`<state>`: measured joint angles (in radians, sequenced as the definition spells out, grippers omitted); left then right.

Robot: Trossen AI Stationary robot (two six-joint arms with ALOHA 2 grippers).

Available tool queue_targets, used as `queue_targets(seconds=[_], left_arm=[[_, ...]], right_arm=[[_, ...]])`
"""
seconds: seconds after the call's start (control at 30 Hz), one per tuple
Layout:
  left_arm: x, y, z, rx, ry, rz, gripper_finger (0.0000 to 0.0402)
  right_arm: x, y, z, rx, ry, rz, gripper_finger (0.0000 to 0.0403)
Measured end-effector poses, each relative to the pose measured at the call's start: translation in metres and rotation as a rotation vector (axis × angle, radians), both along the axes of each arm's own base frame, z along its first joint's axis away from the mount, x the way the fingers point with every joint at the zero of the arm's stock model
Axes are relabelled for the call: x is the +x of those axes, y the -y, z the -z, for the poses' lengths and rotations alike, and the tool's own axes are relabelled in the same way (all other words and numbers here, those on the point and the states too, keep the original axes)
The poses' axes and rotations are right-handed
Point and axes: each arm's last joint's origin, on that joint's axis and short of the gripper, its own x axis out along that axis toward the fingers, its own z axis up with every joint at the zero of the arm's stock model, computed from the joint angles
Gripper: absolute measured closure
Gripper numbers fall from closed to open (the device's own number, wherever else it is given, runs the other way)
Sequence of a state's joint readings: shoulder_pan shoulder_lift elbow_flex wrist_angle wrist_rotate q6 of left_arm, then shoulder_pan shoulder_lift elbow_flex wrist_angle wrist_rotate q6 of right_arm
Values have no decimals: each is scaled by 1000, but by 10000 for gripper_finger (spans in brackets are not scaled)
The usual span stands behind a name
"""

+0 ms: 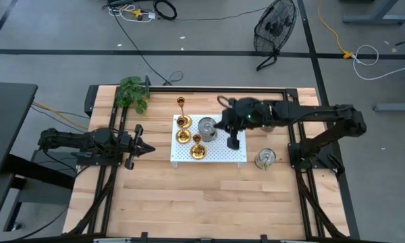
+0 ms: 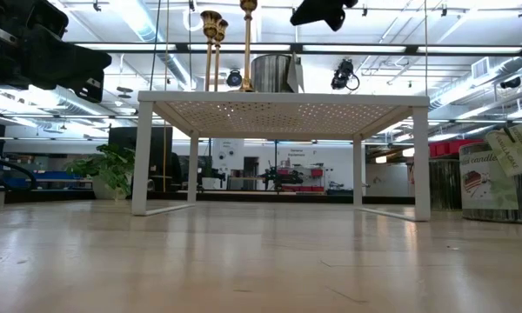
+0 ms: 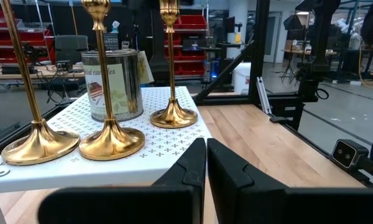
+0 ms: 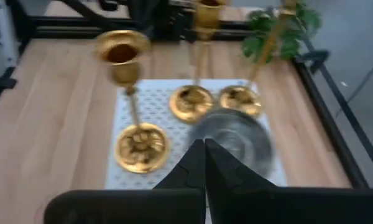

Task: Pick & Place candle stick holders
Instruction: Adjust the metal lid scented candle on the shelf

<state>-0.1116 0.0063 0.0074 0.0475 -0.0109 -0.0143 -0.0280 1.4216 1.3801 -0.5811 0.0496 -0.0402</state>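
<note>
Three shiny gold candle stick holders with slim stems and round bases stand upright on a white perforated stand at mid-table: one near its front, two at its left side. The left wrist view shows them side by side. My right gripper hovers shut and empty above the stand's right part, just right of the holders. My left gripper is shut and empty, well above the table left of the stand.
A tin candle can stands on the stand among the holders. A second tin stands on the table right of the stand. A green plant is at the far left corner. Bare wood lies toward the near edge.
</note>
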Motion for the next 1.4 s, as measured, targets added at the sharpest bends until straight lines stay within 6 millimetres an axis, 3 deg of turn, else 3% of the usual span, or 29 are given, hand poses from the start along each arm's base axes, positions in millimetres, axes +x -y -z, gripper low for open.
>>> queue_targets(seconds=[0.37, 0.77, 1.4], left_arm=[[0, 0, 0, 0, 0, 0, 383], [0, 0, 0, 0, 0, 0, 383], [0, 0, 0, 0, 0, 0, 383]], right_arm=[[19, 30, -16, 59, -67, 24, 403], [32, 35, 12, 63, -230, -13, 403], [36, 35, 20, 48, -268, -31, 403]])
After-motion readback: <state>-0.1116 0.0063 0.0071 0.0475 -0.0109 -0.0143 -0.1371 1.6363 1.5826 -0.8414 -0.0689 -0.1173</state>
